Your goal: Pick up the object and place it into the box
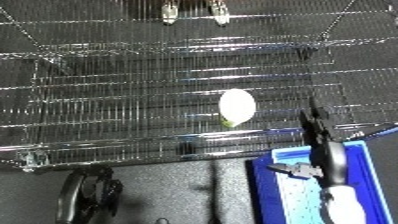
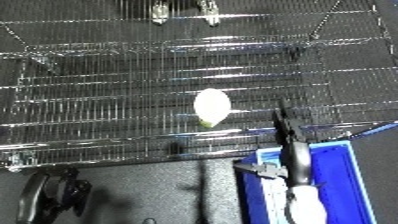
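A wire rack (image 1: 107, 90) of silver bars fills most of the scene, its shelf stretching from the left edge to the right and catching bright glints of light. Below it, at the lower right, sits a blue bin (image 1: 369, 165) with a pale, dotted floor, its far-left corner reaching under the rack's front edge. At the lower left, on the dark floor, is the robot's black left hand (image 1: 89, 192), too dim to make out further.

The robot's right forearm rises from the bottom edge over the bin, white at the wrist and black above. Its right hand (image 1: 313, 131) points up and away toward the shelf, fingers held straight and close together, grasping nothing; the thumb (image 2: 253, 169) juts out to the left above the bin.

The object (image 1: 237, 106), a white oval thing with a small greenish tip at its lower end, lies on the wire shelf near the middle. It rests up and to the left of the hand's fingertips, near them but apart, with bare wire showing between. The left hand shows at the lower left.
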You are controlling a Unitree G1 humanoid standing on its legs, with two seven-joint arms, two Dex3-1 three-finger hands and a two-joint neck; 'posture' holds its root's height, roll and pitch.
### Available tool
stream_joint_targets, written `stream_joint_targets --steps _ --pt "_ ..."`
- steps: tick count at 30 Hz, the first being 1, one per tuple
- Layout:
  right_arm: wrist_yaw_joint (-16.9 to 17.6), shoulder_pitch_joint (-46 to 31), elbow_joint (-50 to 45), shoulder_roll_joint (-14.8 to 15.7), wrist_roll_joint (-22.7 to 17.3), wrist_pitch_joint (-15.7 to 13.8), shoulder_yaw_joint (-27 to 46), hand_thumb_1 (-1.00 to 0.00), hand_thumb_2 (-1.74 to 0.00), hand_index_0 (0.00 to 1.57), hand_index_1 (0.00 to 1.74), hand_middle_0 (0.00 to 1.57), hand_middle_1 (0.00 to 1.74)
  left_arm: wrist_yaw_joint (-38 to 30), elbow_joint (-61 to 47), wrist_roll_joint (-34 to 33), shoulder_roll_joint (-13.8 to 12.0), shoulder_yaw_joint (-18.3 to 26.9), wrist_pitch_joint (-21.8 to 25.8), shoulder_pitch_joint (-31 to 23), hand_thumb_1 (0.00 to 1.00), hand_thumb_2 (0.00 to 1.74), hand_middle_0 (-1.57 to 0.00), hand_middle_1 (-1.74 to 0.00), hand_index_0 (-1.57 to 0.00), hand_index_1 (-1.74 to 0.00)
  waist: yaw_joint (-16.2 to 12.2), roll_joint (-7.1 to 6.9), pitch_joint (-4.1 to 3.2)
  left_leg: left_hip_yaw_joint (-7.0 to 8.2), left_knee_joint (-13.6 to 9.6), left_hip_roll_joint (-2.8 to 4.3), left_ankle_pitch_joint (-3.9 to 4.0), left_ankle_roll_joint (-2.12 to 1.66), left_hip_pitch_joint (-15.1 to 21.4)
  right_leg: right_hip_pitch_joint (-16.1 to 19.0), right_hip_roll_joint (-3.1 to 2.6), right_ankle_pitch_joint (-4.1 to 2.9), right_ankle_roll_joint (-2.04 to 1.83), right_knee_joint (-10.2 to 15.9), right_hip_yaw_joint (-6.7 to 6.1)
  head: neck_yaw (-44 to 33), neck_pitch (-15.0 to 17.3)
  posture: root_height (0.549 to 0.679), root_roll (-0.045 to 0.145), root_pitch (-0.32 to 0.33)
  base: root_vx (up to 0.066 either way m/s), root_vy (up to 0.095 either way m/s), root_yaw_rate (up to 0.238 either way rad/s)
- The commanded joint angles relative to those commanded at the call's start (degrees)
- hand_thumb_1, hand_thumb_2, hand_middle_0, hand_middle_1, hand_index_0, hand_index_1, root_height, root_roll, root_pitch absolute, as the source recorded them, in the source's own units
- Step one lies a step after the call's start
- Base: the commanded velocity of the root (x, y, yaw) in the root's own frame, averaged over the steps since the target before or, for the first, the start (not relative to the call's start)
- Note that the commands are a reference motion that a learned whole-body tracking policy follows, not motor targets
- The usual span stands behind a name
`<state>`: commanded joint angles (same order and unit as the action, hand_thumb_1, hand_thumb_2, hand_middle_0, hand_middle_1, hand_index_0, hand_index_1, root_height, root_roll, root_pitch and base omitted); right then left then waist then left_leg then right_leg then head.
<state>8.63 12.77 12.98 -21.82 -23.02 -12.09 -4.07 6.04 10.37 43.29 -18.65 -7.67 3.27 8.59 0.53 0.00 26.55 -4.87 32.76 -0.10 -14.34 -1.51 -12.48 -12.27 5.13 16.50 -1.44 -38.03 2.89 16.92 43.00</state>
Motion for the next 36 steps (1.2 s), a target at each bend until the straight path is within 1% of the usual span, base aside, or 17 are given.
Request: stream_joint_targets --steps 2,5,11,17,21,28,36 --pt "0.1 0.7 0.4 -0.2 0.0 0.2 0.0 0.00 0.00 0.00 0.00 0.00 0.00 -0.2 0.0 0.0 -0.1 -0.1 -0.1 0.3 1.00 1.74 -1.57 -1.74 -1.57 -1.74 0.1 0.05 0.19 -0.05 0.4 -0.17 -0.14 0.10 -0.3 -0.4 0.05 0.05 0.01 -0.5 -0.05 0.8 -0.1 0.654 0.046 -0.085 0.027 -0.014 0.039" --pt "0.2 1.8 0.9 -0.5 -0.2 0.6 0.0 0.00 0.00 0.00 0.00 0.00 0.00 -0.3 0.0 0.2 -0.3 -0.2 -0.1 0.9 1.00 1.74 -1.57 -1.74 -1.57 -1.74 0.1 0.23 0.52 -0.05 1.0 -0.33 -0.35 0.15 -0.8 -1.1 0.11 0.21 0.06 -1.3 -0.13 2.3 -0.6 0.653 0.047 -0.084 0.022 0.001 0.037" --pt "0.1 3.9 2.3 -0.8 -0.4 1.3 0.0 0.00 0.00 0.00 0.00 0.00 0.00 -0.1 -0.2 0.1 -0.6 0.0 0.0 1.4 1.00 1.74 -1.57 -1.74 -1.57 -1.74 0.2 0.73 1.12 0.05 2.3 -0.76 -0.86 0.32 -1.8 -2.3 0.21 0.56 0.29 -3.1 -0.24 4.6 -2.3 0.650 0.050 -0.086 0.028 0.010 0.025" --pt "0.0 6.2 3.7 -1.2 -0.9 1.9 0.2 0.00 0.00 0.00 0.00 0.00 0.00 -0.2 -1.2 0.0 -0.9 0.0 -0.7 2.2 1.00 1.74 -1.57 -1.74 -1.57 -1.74 0.3 1.34 1.69 0.15 3.3 -1.31 -1.20 0.50 -2.8 -3.9 0.43 0.79 0.47 -4.8 -0.32 6.2 -3.3 0.647 0.054 -0.083 0.020 0.011 0.021" --pt "-0.1 7.8 4.9 -1.6 -1.1 2.1 0.5 0.00 0.00 0.00 0.00 0.00 0.00 -0.3 -1.7 0.1 -1.1 -0.3 -0.8 2.9 1.00 1.74 -1.57 -1.74 -1.57 -1.74 0.3 1.70 2.16 0.21 4.0 -1.56 -1.43 0.53 -3.6 -4.8 0.60 0.94 0.54 -5.7 -0.37 6.9 -4.1 0.646 0.056 -0.080 0.015 0.002 0.026" --pt "-0.4 10.3 5.7 -2.0 -1.2 2.6 0.6 0.00 0.00 0.00 0.00 0.00 0.00 -1.1 -2.7 0.3 -1.4 -0.6 -1.2 3.8 1.00 1.74 -1.57 -1.74 -1.57 -1.74 0.3 2.11 3.15 0.27 5.1 -2.04 -1.62 0.68 -5.1 -6.9 0.71 1.09 0.61 -7.4 -0.38 7.8 -6.6 0.642 0.060 -0.069 0.013 0.001 0.007" --pt "-0.1 13.3 6.3 -2.3 -1.1 2.9 0.1 0.00 0.00 0.00 0.00 0.00 0.00 -2.0 -3.3 0.3 -1.4 -1.3 -0.9 5.0 1.00 1.74 -1.57 -1.74 -1.57 -1.74 0.5 2.33 3.24 0.39 6.1 -2.41 -1.79 0.87 -7.8 -10.0 0.69 1.01 0.57 -8.5 -0.52 8.7 -10.2 0.640 0.060 -0.039 -0.007 0.005 0.001"
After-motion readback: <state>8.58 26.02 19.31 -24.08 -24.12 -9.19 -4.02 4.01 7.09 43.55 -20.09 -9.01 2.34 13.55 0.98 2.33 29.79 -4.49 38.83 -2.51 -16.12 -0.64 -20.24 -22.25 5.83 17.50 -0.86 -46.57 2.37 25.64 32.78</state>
